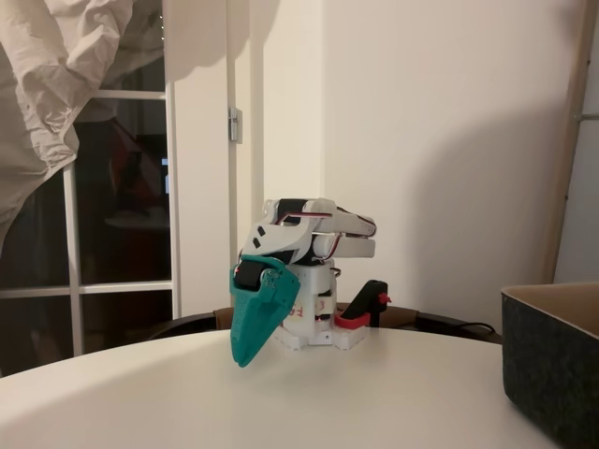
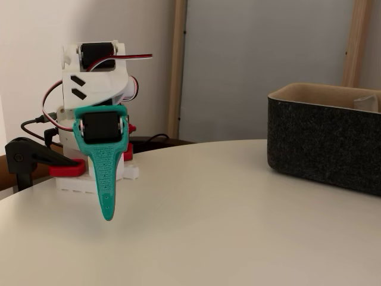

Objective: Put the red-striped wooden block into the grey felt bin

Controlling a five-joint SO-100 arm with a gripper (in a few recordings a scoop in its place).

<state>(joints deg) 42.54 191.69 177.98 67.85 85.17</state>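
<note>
Arm's folded up at rest with its teal pincer [image 2: 107, 205] closed on nothing, tip hanging just over the desk [image 2: 208, 226], grey felt bin [image 2: 324, 146] well off to the side, and I can't spot the striped block anywhere, so finding it comes first.

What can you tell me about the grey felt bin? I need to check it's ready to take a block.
The grey felt bin is a large dark charcoal box of fuzzy felt with straight sides and a lighter tan inside. It stands upright and open-topped on the white table, at the right in both fixed views, apart from the arm. Its floor is hidden.
</note>
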